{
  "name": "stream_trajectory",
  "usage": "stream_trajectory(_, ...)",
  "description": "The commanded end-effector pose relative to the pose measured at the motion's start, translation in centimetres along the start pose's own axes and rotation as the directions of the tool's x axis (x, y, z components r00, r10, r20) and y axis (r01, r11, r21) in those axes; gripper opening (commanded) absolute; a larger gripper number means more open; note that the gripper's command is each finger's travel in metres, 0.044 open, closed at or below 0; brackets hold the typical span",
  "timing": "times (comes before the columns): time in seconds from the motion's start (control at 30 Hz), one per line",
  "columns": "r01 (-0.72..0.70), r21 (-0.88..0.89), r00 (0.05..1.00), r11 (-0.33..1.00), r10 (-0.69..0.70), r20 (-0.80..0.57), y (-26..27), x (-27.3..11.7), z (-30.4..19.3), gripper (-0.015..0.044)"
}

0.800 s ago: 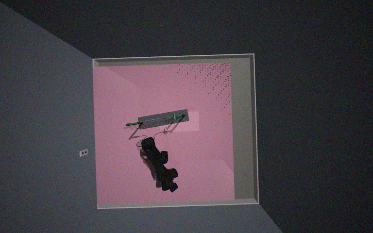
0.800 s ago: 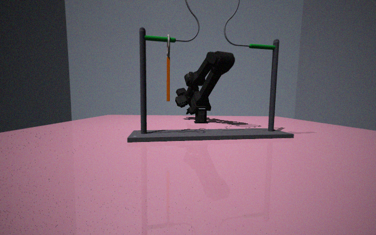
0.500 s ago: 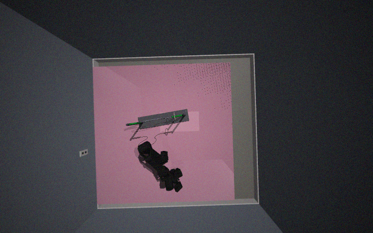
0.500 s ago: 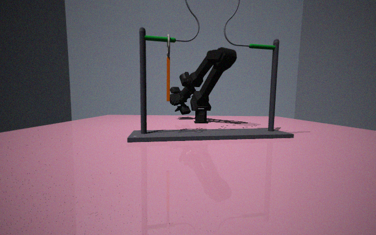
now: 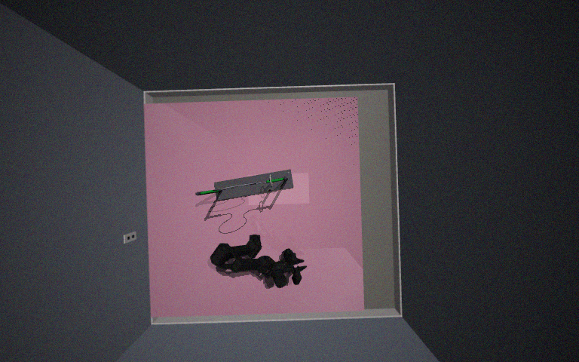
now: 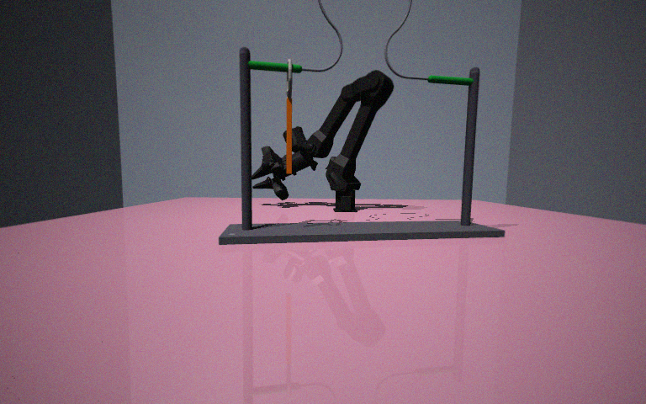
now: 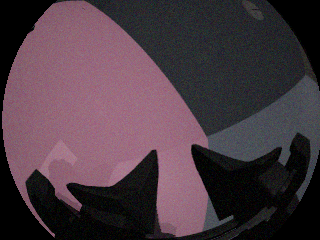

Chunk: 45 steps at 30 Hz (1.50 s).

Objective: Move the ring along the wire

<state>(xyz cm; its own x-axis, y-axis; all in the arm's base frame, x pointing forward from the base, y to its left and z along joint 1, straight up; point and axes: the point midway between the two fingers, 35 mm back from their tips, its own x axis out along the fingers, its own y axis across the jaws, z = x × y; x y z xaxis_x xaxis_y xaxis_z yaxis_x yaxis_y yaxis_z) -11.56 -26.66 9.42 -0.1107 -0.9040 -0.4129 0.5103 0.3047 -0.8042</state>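
The ring [image 5: 270,179] [image 6: 289,82] hangs on the green part [image 6: 270,66] beside the left post [image 6: 246,142] in the exterior view. Its orange handle [image 6: 288,135] points straight down. The thin grey wire [image 6: 341,44] curves up out of that view; the other green part [image 6: 450,80] [image 5: 208,191] meets the far post [image 6: 470,152]. My gripper [image 5: 304,263] [image 6: 253,182] [image 7: 174,151] is partly open and empty. The top view shows it well away from the ring, on the robot's side of the frame. In the exterior view the handle overlaps the arm behind it.
The posts stand on a dark grey base [image 5: 255,179] [image 6: 357,233]. The arm [image 5: 239,251] [image 6: 362,119] is folded behind the wire frame as seen from the exterior view. A pale wall edge [image 5: 396,191] bounds the pink surface region, and a wall socket [image 5: 130,237] is at left.
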Motion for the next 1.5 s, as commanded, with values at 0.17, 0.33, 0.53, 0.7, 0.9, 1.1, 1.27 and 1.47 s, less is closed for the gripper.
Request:
stream_trajectory(0.17,-0.182,0.084,0.909,0.980,0.135,0.394,3.9,2.1,8.9,0.0160)
stream_trajectory(0.33,-0.337,0.077,0.777,0.938,0.231,0.586,6.9,1.6,13.8,0.0160)
stream_trajectory(0.53,-0.538,0.002,0.554,0.843,0.351,0.755,11.0,-0.6,18.9,0.0160)
stream_trajectory(0.7,-0.686,-0.114,0.328,0.719,0.445,0.833,14.6,-3.7,22.2,0.0160)
stream_trajectory(0.9,-0.805,-0.296,0.033,0.514,0.537,0.843,18.9,-8.5,24.6,0.0160)
stream_trajectory(1.1,-0.835,-0.443,-0.191,0.326,0.583,0.790,21.9,-12.6,25.3,0.0160)
stream_trajectory(1.27,-0.836,-0.442,-0.191,0.325,0.583,0.790,21.9,-12.6,25.4,0.0160)
stream_trajectory(1.47,-0.856,-0.432,-0.213,0.285,0.567,0.796,21.4,-14.2,28.6,0.0160)
